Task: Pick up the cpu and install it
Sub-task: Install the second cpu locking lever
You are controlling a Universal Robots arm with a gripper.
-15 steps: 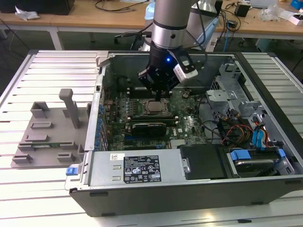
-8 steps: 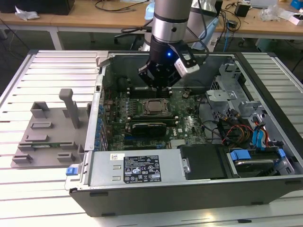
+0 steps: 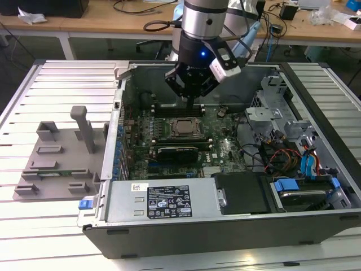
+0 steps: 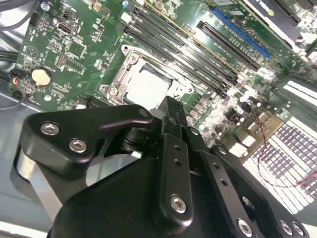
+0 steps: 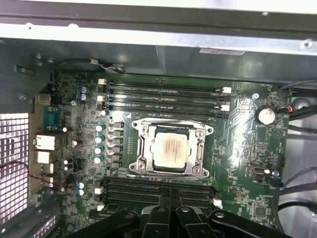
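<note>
Gripper (image 3: 190, 103) hangs inside the open PC case (image 3: 316, 113), above the motherboard (image 3: 225, 149), w/ fingers drawn together to a narrow point and nothing held between them. In the second wrist view the gripper (image 4: 171, 106) shows the same: fingers closed up, tips bare, no chip clamped.

CPU (image 3: 183, 127) lies flat in the socket frame (image 3: 179, 135), below the gripper and slightly toward the near side of the case in the exterior view. Gripper tip is above it, apart, not touching. Judged: chip is already seated in the socket; whether the frame is latched down cannot be told.

Key relation: CPU is square, so no long axis to speak of; its edges run parallel w/ the RAM slots (image 5: 163, 91) either side of the socket. Approach line from gripper to chip is near-vertical w/ a small offset toward the case's near wall.

View differences:
- First wrist view looks straight down on the CPU (image 5: 170, 148), pale lid fully visible, centred in the socket frame (image 5: 171, 171), gripper (image 5: 171, 210) linkage at the frame edge. Best for alignment.
- Second wrist view is oblique: CPU (image 4: 148, 87) partly hidden behind the fingers; confirms tips are clear of the lid.
- Exterior view adds the grey fixture tray (image 3: 53, 164) on the slatted platform, right beside the case, on the exterior view's left.
</note>
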